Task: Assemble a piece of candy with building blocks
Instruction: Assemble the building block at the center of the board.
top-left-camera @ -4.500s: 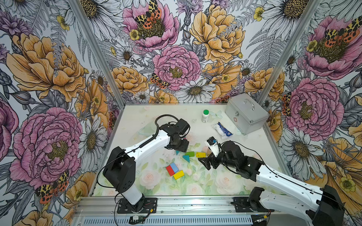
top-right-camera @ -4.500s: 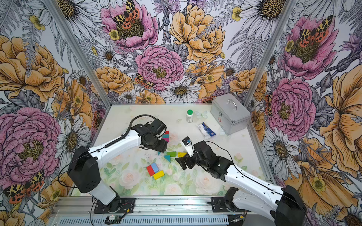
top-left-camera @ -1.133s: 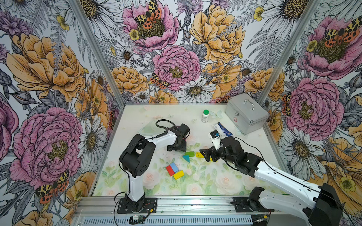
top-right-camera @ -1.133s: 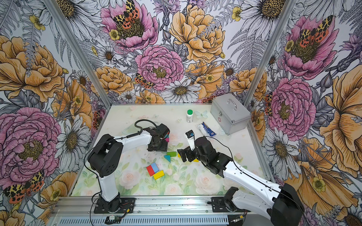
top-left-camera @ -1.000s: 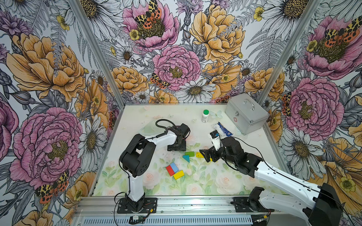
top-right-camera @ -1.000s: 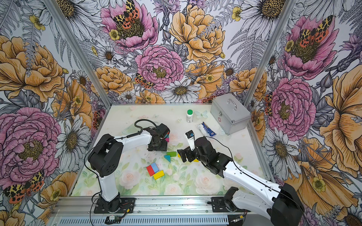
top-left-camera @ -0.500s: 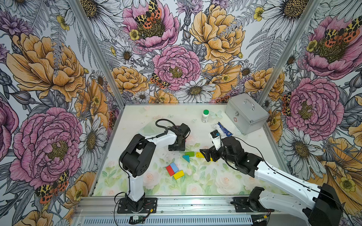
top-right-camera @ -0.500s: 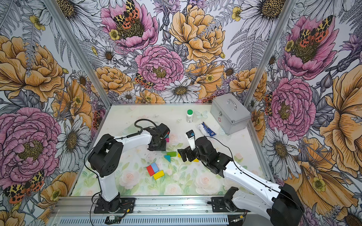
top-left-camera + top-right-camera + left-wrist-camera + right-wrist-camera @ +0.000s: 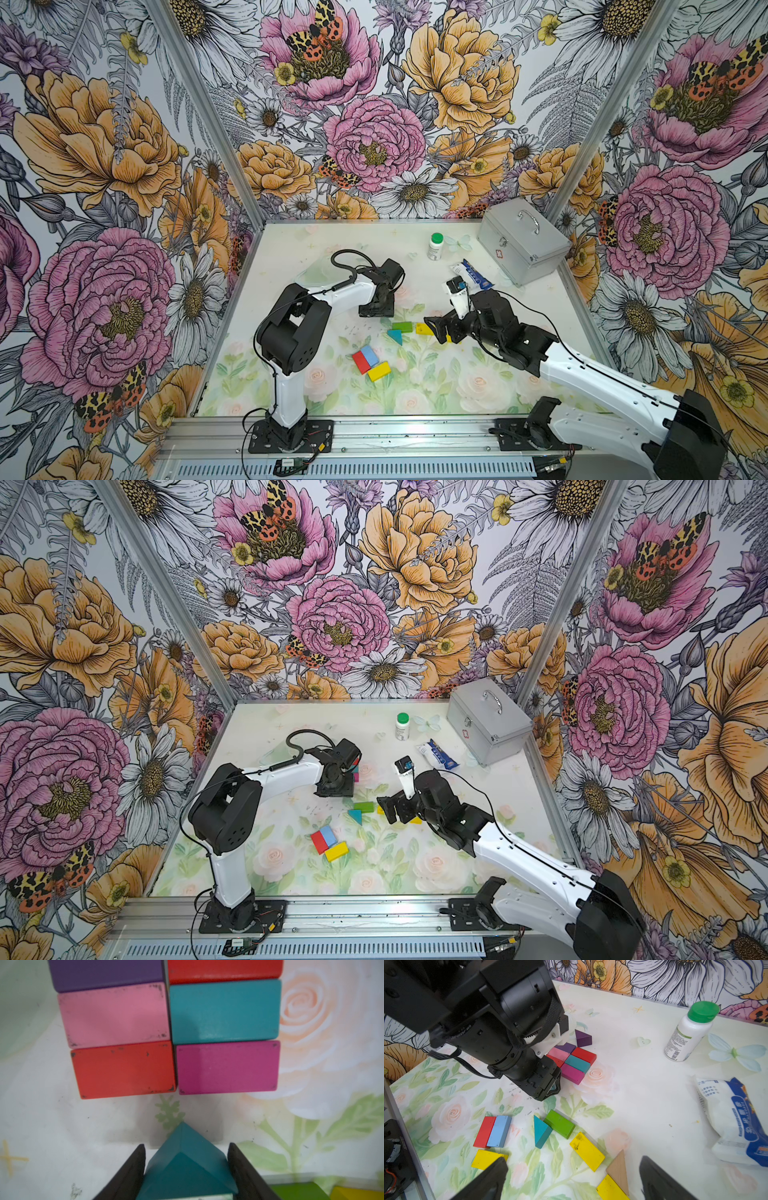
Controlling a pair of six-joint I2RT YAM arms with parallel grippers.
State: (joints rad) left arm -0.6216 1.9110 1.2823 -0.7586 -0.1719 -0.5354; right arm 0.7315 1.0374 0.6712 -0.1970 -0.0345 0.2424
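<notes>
Pink block [image 9: 114,1016]: matt paint, scuffed edges. Tan triangle [image 9: 617,1169]: apparently bare wood. Case [image 9: 519,245]: brushed metal. Packet [image 9: 733,1118]: glossy film.

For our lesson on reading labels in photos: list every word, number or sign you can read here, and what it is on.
Nothing reads clearly enough to quote.
Blue-and-white packet: white characters on blue, small blue print on white; too blurred.
White bottle: fine print and a square code on the label; too small.
Silver case: a small red emblem on its front; no legible words.
Left arm: faint white lettering on its black housing; unreadable.
</notes>
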